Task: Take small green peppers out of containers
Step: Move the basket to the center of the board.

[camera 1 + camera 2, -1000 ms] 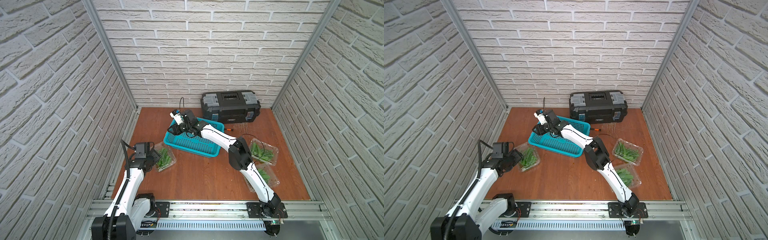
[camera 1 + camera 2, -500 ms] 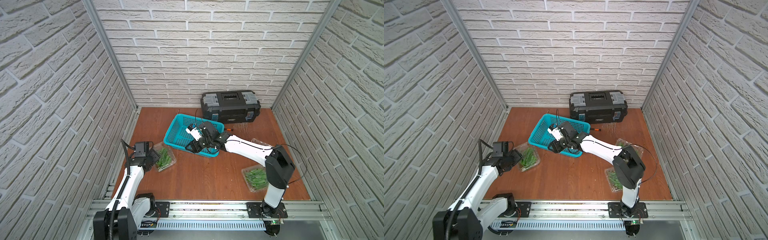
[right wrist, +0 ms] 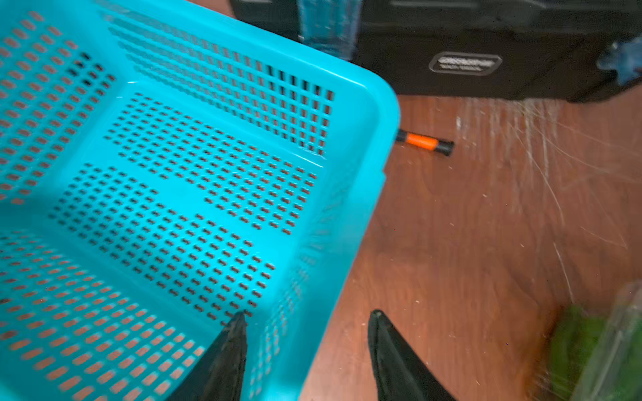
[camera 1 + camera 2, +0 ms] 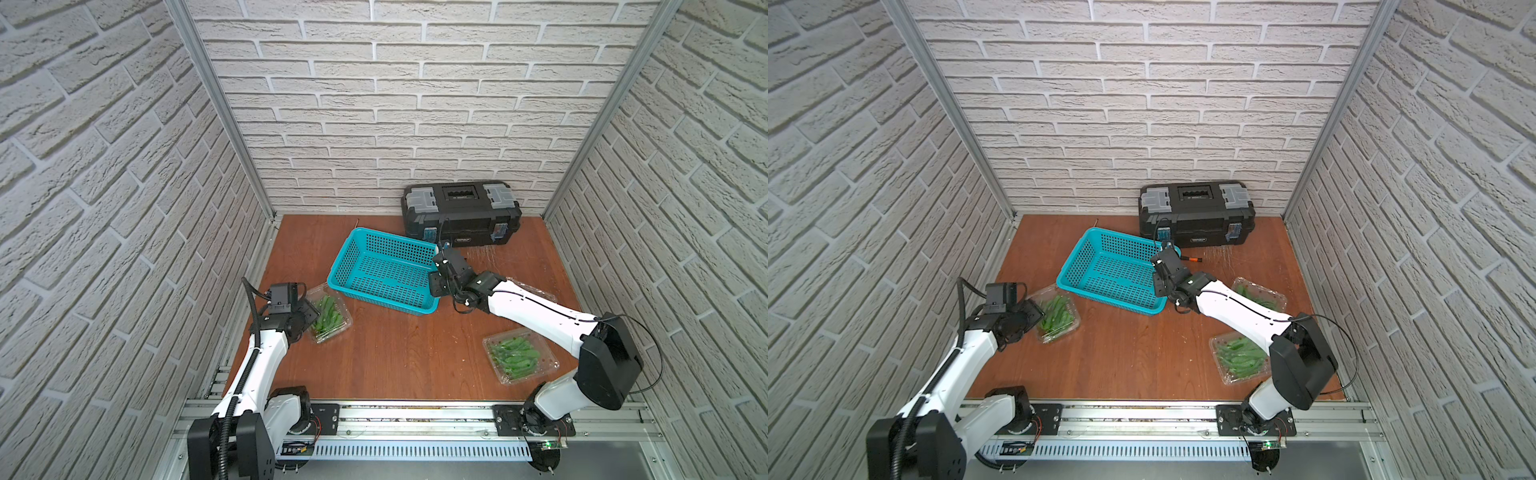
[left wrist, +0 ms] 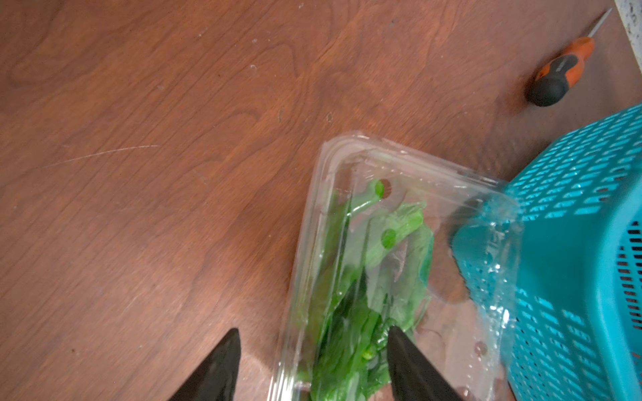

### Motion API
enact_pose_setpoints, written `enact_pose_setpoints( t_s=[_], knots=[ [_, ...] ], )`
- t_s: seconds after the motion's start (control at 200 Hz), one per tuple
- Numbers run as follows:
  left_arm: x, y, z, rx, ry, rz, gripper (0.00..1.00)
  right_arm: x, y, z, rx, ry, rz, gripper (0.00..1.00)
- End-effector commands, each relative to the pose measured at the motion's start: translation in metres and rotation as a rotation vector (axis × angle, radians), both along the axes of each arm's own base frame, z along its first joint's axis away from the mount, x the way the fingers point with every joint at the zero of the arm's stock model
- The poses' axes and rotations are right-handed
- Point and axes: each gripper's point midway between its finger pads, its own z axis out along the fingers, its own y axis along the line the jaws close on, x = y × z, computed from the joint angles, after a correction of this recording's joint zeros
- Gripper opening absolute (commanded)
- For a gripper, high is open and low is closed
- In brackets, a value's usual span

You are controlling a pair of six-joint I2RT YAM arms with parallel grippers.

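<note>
A brick-walled cell with a brown wooden surface [image 4: 395,353] is seen from above, with a white robot arm at each front corner. The small green peppers [image 4: 328,313] all lie inside three clear plastic containers. The left container [image 4: 330,318] sits at the left side of the surface. The front container [image 4: 519,357] sits near the front right. The third container [image 4: 1260,295] lies on the right, partly hidden behind the right arm. A teal perforated basket [image 4: 345,259] stands in the middle, with nothing in it, and one corner meets a corner of the left container. The left hand [image 5: 313,329] is open, hovering at the left container's edge; in its wrist view one finger is over bare wood and the other over the clear lid, with peppers beneath. The right hand [image 3: 308,312] is also open and straddles the basket's right wall, one finger inside the basket, one outside, gripping nothing. A black toolbox [image 4: 461,212] with grey latches stands against the back wall. An orange and black screwdriver [image 3: 422,141] lies between the toolbox and the basket.
</note>
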Motion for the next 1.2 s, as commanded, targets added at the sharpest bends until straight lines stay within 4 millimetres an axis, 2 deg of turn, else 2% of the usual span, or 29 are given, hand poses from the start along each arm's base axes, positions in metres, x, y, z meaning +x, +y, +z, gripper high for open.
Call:
enact_pose_setpoints(
  t_s=[0.0, 0.06, 0.19, 0.285, 0.395, 0.5, 0.545, 0.565, 0.58, 0.67, 0.765, 0.825, 0.895, 0.975, 1.025, 1.04, 1.05, 1.11, 1.195],
  knots=[
    [0.01, 0.004, 0.01, 0.023, -0.036, -0.009, 0.67, -0.001, -0.013, -0.022, 0.038, 0.06, -0.086, 0.58],
    [0.01, 0.003, 0.011, 0.023, -0.037, -0.014, 0.67, 0.001, -0.01, -0.029, 0.061, 0.079, -0.087, 0.58],
    [0.012, 0.002, 0.01, 0.02, -0.038, -0.023, 0.68, 0.007, 0.012, -0.045, 0.128, 0.123, -0.031, 0.56],
    [0.012, 0.001, 0.008, 0.016, -0.031, -0.032, 0.68, 0.013, 0.038, -0.057, 0.218, 0.153, 0.013, 0.54],
    [0.013, -0.001, 0.006, 0.008, -0.026, -0.049, 0.69, 0.03, 0.069, -0.059, 0.273, 0.144, 0.061, 0.54],
    [0.014, -0.005, 0.005, -0.006, -0.024, -0.071, 0.69, 0.057, 0.098, -0.051, 0.308, 0.111, 0.101, 0.54],
    [0.014, -0.007, 0.005, -0.008, -0.021, -0.082, 0.7, 0.071, 0.108, -0.044, 0.319, 0.085, 0.114, 0.54],
    [0.014, -0.008, 0.004, -0.011, -0.017, -0.087, 0.7, 0.078, 0.114, -0.034, 0.332, 0.064, 0.123, 0.54],
    [0.014, -0.008, 0.005, -0.012, -0.017, -0.091, 0.7, 0.083, 0.117, -0.043, 0.325, 0.074, 0.127, 0.54],
    [0.013, -0.011, 0.001, -0.02, -0.002, -0.116, 0.7, 0.107, 0.141, -0.033, 0.355, 0.046, 0.171, 0.53],
    [0.009, -0.014, -0.004, -0.031, 0.022, -0.133, 0.7, 0.122, 0.161, -0.023, 0.4, 0.022, 0.221, 0.56],
    [0.007, -0.014, -0.008, -0.031, 0.039, -0.137, 0.7, 0.126, 0.166, -0.014, 0.409, -0.004, 0.239, 0.58],
    [0.004, -0.013, -0.009, -0.026, 0.051, -0.134, 0.7, 0.123, 0.162, -0.002, 0.391, -0.038, 0.248, 0.62],
    [0.0, -0.01, -0.006, -0.013, 0.044, -0.108, 0.7, 0.109, 0.155, 0.014, 0.344, -0.084, 0.269, 0.63],
    [-0.001, -0.007, -0.001, -0.005, 0.017, -0.091, 0.7, 0.095, 0.153, 0.019, 0.3, -0.109, 0.294, 0.63],
    [-0.001, -0.006, 0.001, -0.002, 0.005, -0.084, 0.7, 0.091, 0.151, 0.032, 0.295, -0.135, 0.303, 0.63],
    [-0.001, -0.006, 0.003, -0.001, -0.003, -0.081, 0.7, 0.086, 0.151, 0.034, 0.289, -0.138, 0.311, 0.62],
    [-0.001, -0.004, 0.013, 0.009, -0.053, -0.06, 0.71, 0.066, 0.15, 0.038, 0.225, -0.164, 0.358, 0.63],
    [-0.004, 0.001, 0.023, 0.022, -0.089, -0.02, 0.71, 0.033, 0.159, 0.045, 0.183, -0.197, 0.457, 0.63]
  ],
)
